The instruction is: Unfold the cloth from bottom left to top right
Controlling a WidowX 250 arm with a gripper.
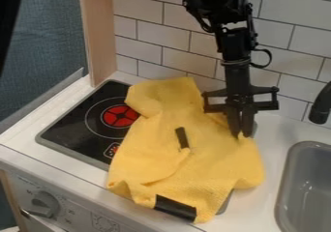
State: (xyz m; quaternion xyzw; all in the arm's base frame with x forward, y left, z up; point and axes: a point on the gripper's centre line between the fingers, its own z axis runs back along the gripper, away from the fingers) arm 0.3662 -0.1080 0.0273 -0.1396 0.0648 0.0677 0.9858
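The black gripper point(242, 133) hangs down at right of centre, its fingers close together at the upper right part of the yellow cloth point(155, 156). No peak of cloth shows between the fingertips. The cloth lies rumpled across the stove's right side and the counter, with folds along its left and lower edges. A dark strip point(175, 208) shows at its bottom edge, and a smaller dark piece point(183, 137) lies near its middle.
A black stove top point(71, 129) with a red burner point(121, 116) is at the left, partly under the cloth. The grey sink point(310, 182) and black faucet point(321, 105) stand at the right. A tiled wall point(145, 37) rises behind; a knob point(45, 204) is on the front panel.
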